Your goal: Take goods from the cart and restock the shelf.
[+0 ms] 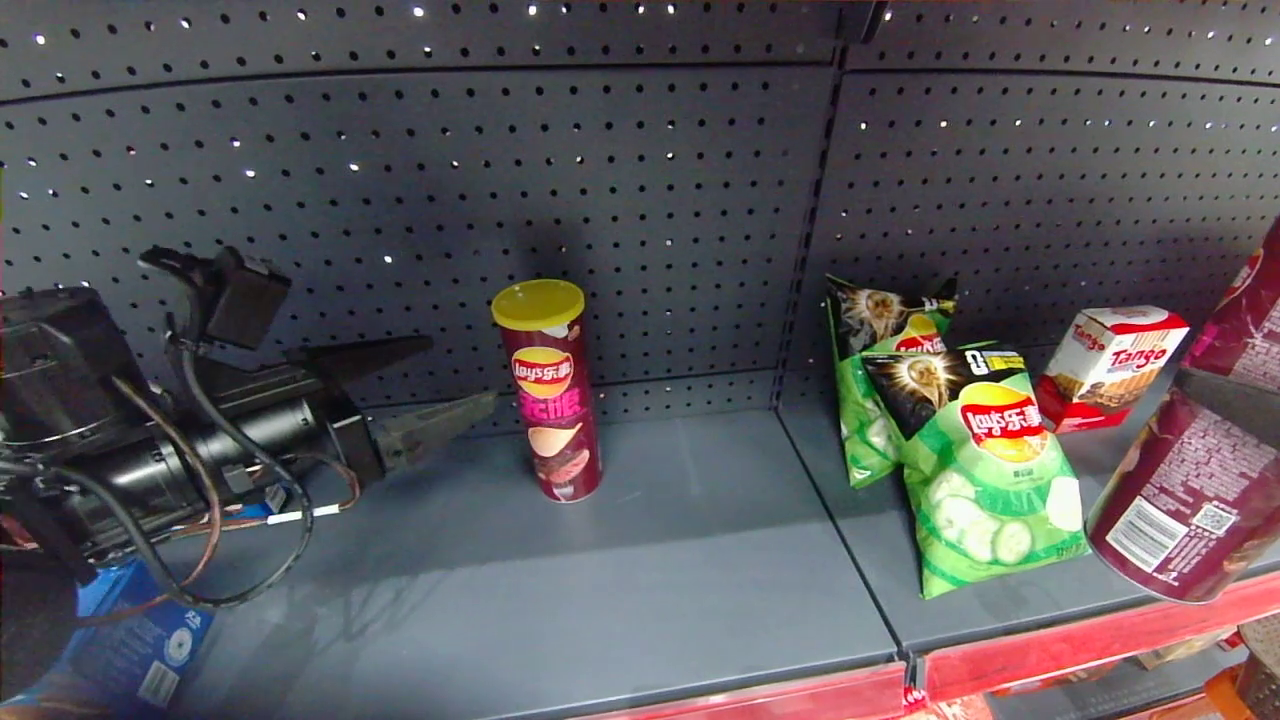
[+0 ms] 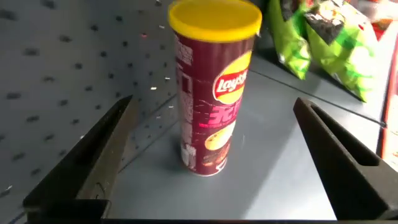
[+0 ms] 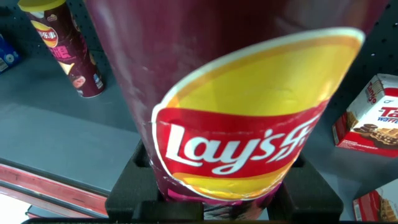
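Chip can (image 1: 548,390) upright on shelf (image 1: 700,560); second can (image 1: 1190,500) clamped in right gripper's (image 3: 217,183) fingers (image 1: 1230,400)

On the shelf (image 1: 700,560) a can (image 1: 548,390) stands near the back wall (image 1: 600,180) — left tool (image 1: 462,370) just left of it, two bags (image 1: 985,480) right, a box (image 1: 1110,365) behind them, a second can (image 1: 1190,500) farthest right.

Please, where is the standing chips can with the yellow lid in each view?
Head view: yellow-lid can, left of centre on the shelf.
Left wrist view: central, between the open left hand's fingers.
Right wrist view: far off, beside the held can.
Shared: pegboard wall behind it.
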Controlling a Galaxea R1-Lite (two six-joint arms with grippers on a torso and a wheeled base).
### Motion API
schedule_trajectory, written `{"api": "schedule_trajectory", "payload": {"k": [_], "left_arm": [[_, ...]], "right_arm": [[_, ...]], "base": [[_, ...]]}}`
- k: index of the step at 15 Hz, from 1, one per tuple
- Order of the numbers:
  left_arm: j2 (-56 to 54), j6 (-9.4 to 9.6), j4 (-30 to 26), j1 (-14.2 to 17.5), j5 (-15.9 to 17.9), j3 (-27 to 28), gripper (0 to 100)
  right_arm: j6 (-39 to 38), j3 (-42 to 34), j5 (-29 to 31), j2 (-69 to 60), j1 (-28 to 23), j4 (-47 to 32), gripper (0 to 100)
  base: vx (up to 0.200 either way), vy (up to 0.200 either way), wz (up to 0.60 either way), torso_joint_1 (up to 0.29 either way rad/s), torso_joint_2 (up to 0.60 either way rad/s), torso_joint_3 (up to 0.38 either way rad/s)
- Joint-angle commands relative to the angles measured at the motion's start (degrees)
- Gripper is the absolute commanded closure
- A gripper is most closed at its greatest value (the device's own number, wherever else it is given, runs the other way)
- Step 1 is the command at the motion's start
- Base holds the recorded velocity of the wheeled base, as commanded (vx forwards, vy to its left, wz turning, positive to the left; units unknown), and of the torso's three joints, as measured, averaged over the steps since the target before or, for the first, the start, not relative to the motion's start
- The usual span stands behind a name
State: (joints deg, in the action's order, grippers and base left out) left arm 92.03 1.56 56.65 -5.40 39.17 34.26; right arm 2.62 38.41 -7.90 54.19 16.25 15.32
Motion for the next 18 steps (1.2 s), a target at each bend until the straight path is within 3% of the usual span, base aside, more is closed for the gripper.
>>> {"api": "schedule_trajectory", "payload": {"k": [1,8,13,16,18], "left_arm": [[6.0,-0.07,1.4,0.0,2.1,1.1,0],[14.5,-0.24,7.5,0.0,8.6,6.2,0],[19.6,-0.68,7.5,0.2,12.9,12.5,0],[21.2,-3.05,7.5,0.2,16.6,15.8,0],[21.9,-3.32,7.4,0.3,17.3,16.7,0]], "right_arm": [[0.0,0.0,0.0,0.0,0.0,0.0,100],[0.0,-0.1,0.0,0.1,-0.1,0.0,100],[0.0,-0.1,-0.2,0.0,-0.1,0.1,100],[0.1,-0.1,-0.1,-0.2,-0.1,0.0,100],[0.0,-0.4,-0.1,-0.3,0.0,0.0,100]], "base": [[0.0,0.0,0.0,0.0,0.0,0.0],[0.0,0.0,0.0,0.0,0.0,0.0],[0.0,0.0,0.0,0.0,0.0,0.0],[0.0,0.0,0.0,0.0,0.0,0.0],[0.0,0.0,0.0,0.0,0.0,0.0]]}}
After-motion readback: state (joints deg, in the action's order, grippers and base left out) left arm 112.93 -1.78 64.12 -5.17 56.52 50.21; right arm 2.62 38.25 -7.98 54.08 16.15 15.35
